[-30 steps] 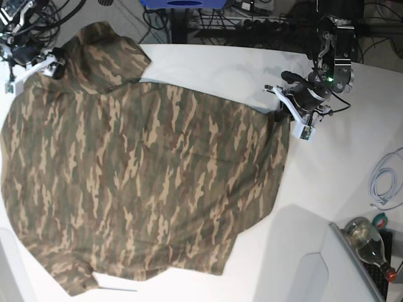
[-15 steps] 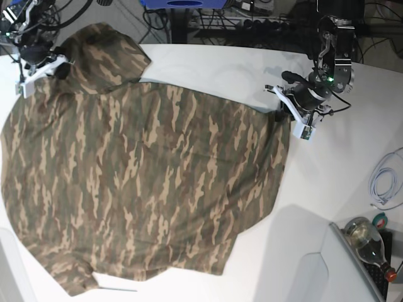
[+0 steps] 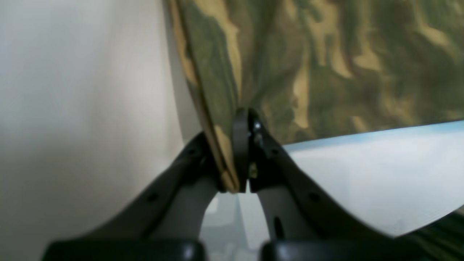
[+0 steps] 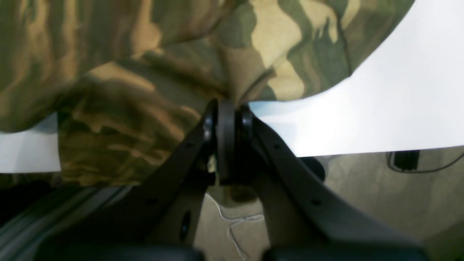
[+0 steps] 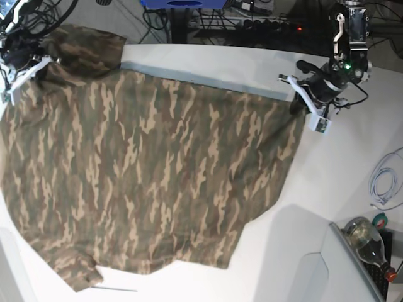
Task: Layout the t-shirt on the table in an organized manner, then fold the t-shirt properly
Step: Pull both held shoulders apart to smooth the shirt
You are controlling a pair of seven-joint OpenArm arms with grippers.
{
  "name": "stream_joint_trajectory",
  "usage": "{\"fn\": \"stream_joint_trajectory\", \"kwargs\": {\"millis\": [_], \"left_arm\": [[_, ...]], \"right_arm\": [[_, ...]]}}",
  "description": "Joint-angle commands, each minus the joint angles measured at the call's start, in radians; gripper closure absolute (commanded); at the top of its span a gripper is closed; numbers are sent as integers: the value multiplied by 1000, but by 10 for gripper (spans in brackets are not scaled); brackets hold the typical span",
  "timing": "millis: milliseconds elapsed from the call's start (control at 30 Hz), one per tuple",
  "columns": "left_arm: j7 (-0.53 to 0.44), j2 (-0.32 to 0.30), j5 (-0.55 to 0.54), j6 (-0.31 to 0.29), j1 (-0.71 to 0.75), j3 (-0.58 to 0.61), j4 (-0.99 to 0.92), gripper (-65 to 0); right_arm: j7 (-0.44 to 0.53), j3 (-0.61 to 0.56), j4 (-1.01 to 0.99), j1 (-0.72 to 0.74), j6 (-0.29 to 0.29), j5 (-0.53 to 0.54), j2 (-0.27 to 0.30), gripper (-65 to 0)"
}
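Both hands are clamping the shirt point(image 5: 151, 176): left hand point(image 5: 302, 104) and right hand point(image 5: 25, 66) gripping corners along the table's point(image 5: 352, 170) far edge.

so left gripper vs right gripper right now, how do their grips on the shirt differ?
The left gripper pinches a flat, layered edge of the shirt; the right gripper pinches a bunched, wrinkled fold. In the base view the left gripper holds the shirt's right corner over the table, while the right gripper holds the far left corner near the table's edge. Both are shut on cloth.
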Motion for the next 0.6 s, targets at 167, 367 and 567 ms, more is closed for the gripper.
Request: {"fn": "stream_joint_trajectory", "kwargs": {"millis": [167,367,567], "left_arm": [[-11,-4,3,5,80,-1,39,0],[-11,17,3,5,137,-10,85,0],[99,20,-6,5,95,1,181,0]], "right_arm": [[11,4,16,15,5,-136,10,-8],[2,4,54,15,5,-139,13,-8],[-72,1,106,56,5,-141,25,-8]]}}
